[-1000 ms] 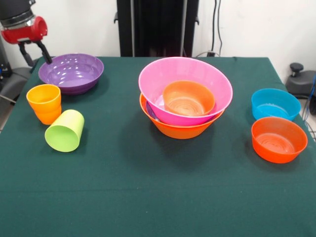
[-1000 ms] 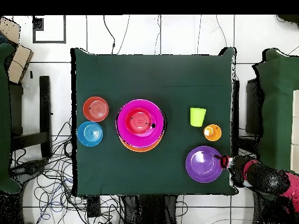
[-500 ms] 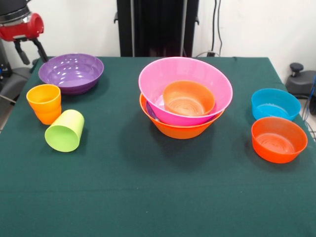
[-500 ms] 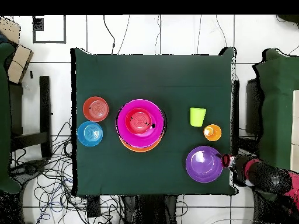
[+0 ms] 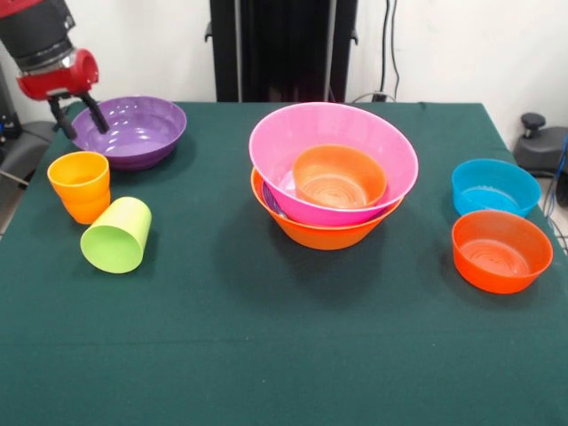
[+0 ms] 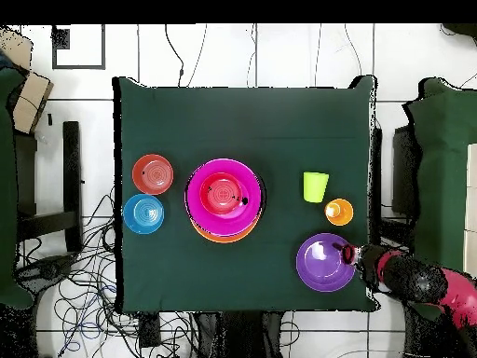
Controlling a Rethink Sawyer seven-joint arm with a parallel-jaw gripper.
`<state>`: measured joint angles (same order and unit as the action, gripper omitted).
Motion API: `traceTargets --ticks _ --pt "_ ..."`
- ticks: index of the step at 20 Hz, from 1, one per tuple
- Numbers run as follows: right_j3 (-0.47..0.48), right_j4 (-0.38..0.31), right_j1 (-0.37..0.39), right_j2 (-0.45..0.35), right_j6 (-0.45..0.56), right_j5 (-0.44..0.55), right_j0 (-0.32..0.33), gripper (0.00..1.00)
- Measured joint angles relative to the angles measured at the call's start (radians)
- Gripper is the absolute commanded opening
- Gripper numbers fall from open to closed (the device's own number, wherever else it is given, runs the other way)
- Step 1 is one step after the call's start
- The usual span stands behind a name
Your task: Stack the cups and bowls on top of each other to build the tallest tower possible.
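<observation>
A wide purple bowl [image 5: 133, 130] [image 6: 321, 264] stands alone at the table's far left in the front view. My gripper [image 5: 80, 121] [image 6: 349, 254] is open at this bowl's left rim, one finger outside the rim and one over the inside. In front of it are an upright orange cup [image 5: 80, 186] [image 6: 339, 212] and a lime green cup [image 5: 116, 235] [image 6: 316, 185] lying on its side. Mid-table is the tower: a yellow-orange bowl [image 5: 324, 232] at the base, a pink bowl [image 5: 284, 155] [image 6: 200, 191] above it, and a small red-orange bowl [image 5: 339, 177] inside the pink one. A sliver of purple [image 5: 269, 200] shows between them.
At the right in the front view sit a blue bowl [image 5: 494, 186] [image 6: 143, 213] and a red-orange bowl [image 5: 501, 251] [image 6: 152, 173] one behind the other. The green tablecloth [image 5: 284, 355] covers the table. Cables lie on the floor beside the table [image 6: 84, 298].
The gripper has come down and toward the purple bowl, from beside and above its left edge to straddling that rim. Bowls and cups have not moved.
</observation>
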<state>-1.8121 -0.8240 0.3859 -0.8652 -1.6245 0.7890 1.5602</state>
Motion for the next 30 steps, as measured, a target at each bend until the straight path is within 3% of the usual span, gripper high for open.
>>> traceTargets --ticks 8,16,23,26,30 --pt "0.020 -0.033 -0.098 -0.001 0.056 -0.001 0.037 1.00" --pt "0.020 -0.033 -0.096 -0.003 0.076 -0.001 0.043 1.00" --pt "0.007 -0.027 -0.025 -0.008 0.076 -0.001 0.035 1.00" --pt "-0.009 -0.006 0.040 -0.008 0.076 -0.001 0.005 1.00" --pt "-0.014 0.029 0.137 -0.009 0.076 0.000 -0.084 1.00"
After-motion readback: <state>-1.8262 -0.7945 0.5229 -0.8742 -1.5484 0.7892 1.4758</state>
